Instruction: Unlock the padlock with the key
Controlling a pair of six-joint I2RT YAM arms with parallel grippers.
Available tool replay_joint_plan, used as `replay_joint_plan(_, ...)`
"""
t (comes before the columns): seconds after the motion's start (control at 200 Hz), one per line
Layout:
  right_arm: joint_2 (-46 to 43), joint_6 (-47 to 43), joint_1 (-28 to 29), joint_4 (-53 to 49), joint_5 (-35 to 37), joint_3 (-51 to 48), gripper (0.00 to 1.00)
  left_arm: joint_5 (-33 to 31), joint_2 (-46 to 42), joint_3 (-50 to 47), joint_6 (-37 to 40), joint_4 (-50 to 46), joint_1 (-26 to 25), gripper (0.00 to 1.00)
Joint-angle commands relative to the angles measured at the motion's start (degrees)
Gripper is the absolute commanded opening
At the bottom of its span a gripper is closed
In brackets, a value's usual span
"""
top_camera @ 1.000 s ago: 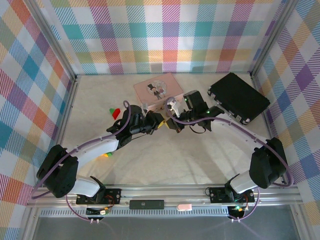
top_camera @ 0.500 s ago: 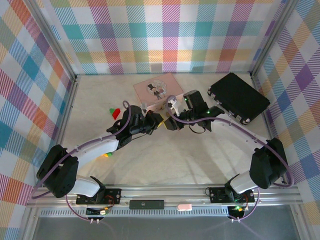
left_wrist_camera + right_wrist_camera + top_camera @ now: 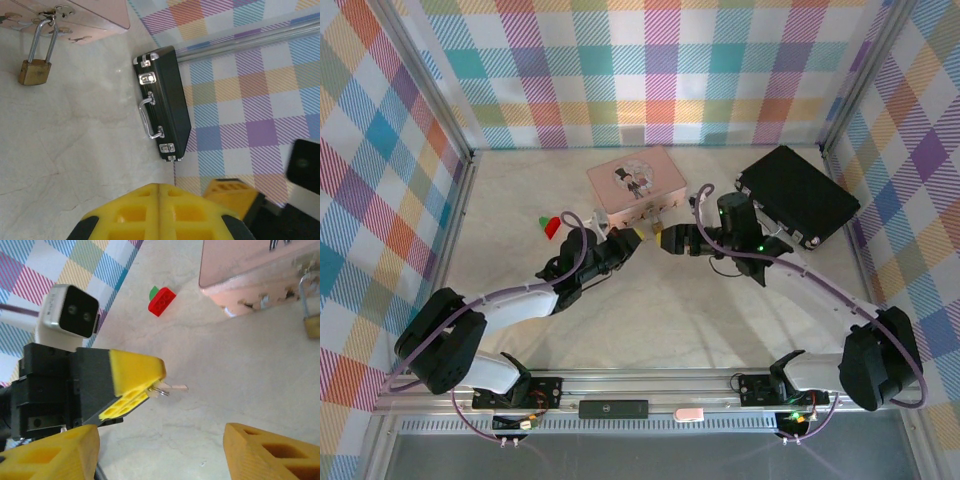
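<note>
The left end effector (image 3: 156,376) is clamped shut on the key (image 3: 174,387), whose blade juts free past the yellow tips, apparently so it can be steered into a keyhole. The padlock (image 3: 34,72) lies close by on the tabletop (image 3: 75,140), its shackle hooked through the clasp of the pink box (image 3: 95,12), which anchors it in place. The right end effector (image 3: 160,432) faces the key with its orange fingers spread wide and empty, seemingly leaving the grip to the left. The right wrist view gives the plainest sight of the key and the pinch on it, with a red block (image 3: 161,301) beyond. The left wrist view, looking over its own closed fingers, offers the padlock's brass body and full shackle, plus a black case (image 3: 162,100) near the wall. The shackle looks seated, so the unlocking appears not yet begun.
</note>
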Motion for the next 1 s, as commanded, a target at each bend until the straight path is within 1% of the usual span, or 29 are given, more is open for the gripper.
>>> replay_joint_plan(0.0, 0.7, 11.9, -0.3, 14.4, -2.4, -3.3, 0.61, -3.8, -1.0, -2.7, 1.5, 8.7, -1.5, 0.0)
replay_joint_plan(0.02, 1.2, 13.2, -0.3, 15.7, -2.3, -3.8, 0.58, -4.2, -1.2, -3.1, 1.6, 9.2, -1.7, 0.0)
replay_joint_plan(0.075, 2.2, 15.6, -0.3, 18.5, -1.8, -4.5, 0.45, -4.8, -1.5, -3.8, 1.9, 10.3, -2.0, 0.0)
replay_joint_plan(0.125, 3.1, 17.3, -0.3, 21.1, -1.2, -5.1, 0.4, -4.7, -1.7, -3.9, 2.1, 10.5, -2.3, 0.0)
replay_joint_plan(0.235, 5.4, 20.2, -0.3, 26.2, -2.1, -5.0, 0.39, -4.9, -1.5, -4.6, 2.7, 12.4, -3.4, 0.0)
replay_joint_plan(0.35, 7.7, 20.7, -0.3, 24.4, -1.7, -3.6, 0.39, -5.5, -1.6, -6.1, 2.5, 15.7, -3.9, 0.0)
replay_joint_plan(0.41, 8.7, 20.9, -0.3, 25.0, -1.4, -3.6, 0.4, -5.5, -1.7, -6.4, 2.4, 16.5, -4.0, 0.0)
replay_joint_plan(0.6, 9.9, 21.4, -0.3, 26.6, -3.0, -3.3, 0.33, -5.8, -1.7, -7.0, 2.5, 18.1, -4.5, 0.0)
replay_joint_plan(0.685, 9.8, 21.6, -0.3, 25.6, -3.0, -3.9, 0.33, -6.4, -1.6, -7.7, 2.1, 18.7, -4.7, 0.0)
replay_joint_plan(0.795, 10.1, 23.6, -0.3, 29.4, -4.4, -5.6, 0.32, -6.6, -1.1, -7.4, 2.1, 19.2, -4.7, 0.0)
replay_joint_plan(0.87, 10.8, 25.1, -0.3, 31.6, -5.3, -5.8, 0.3, -6.1, 0.0, -6.9, 1.9, 19.7, -4.7, 0.0)
replay_joint_plan(0.995, 11.8, 27.2, -0.3, 33.7, -7.1, -5.4, 0.22, -5.1, 2.1, -6.0, 0.9, 21.5, -4.7, 0.0)
